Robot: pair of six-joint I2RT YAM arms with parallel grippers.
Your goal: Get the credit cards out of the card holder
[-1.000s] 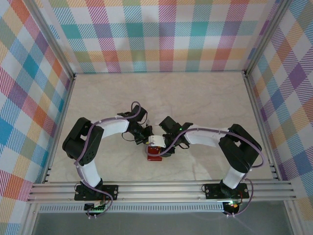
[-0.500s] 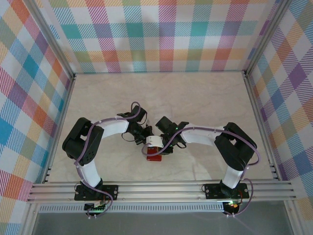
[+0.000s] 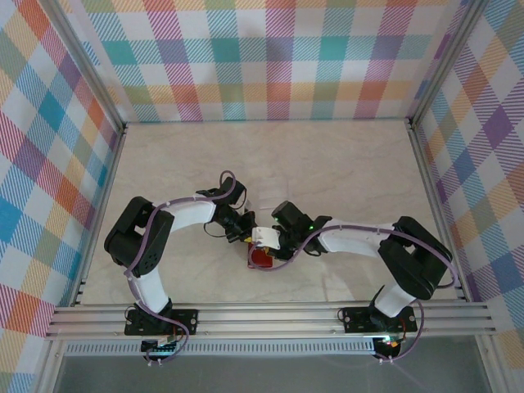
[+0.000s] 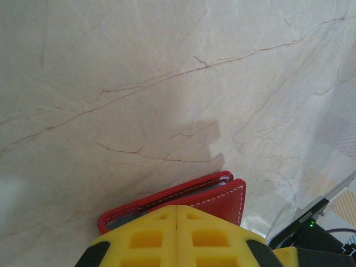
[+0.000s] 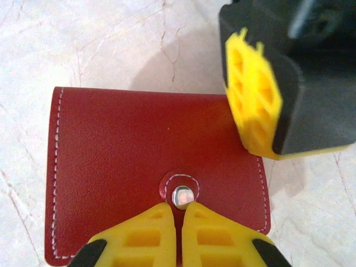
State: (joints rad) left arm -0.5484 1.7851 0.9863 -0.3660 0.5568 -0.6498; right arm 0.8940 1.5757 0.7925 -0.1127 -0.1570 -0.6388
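The card holder [image 5: 139,139] lies closed on the surface [image 4: 139,67]: light, thin, probably slick. The right gripper [image 5: 178,214] has its jaws together at the snap tab [image 5: 182,196], the natural hold. The left gripper [image 4: 177,211], jaws together, sits at a corner.

Pale marble-look table [image 3: 327,155], pastel plaid walls [image 3: 270,57], aluminium front rail [image 3: 270,315]

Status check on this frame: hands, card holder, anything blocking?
Left hand shut at the card holder edge. Right hand shut at its snap. Holder closed, flat on table. No obstruction seen.
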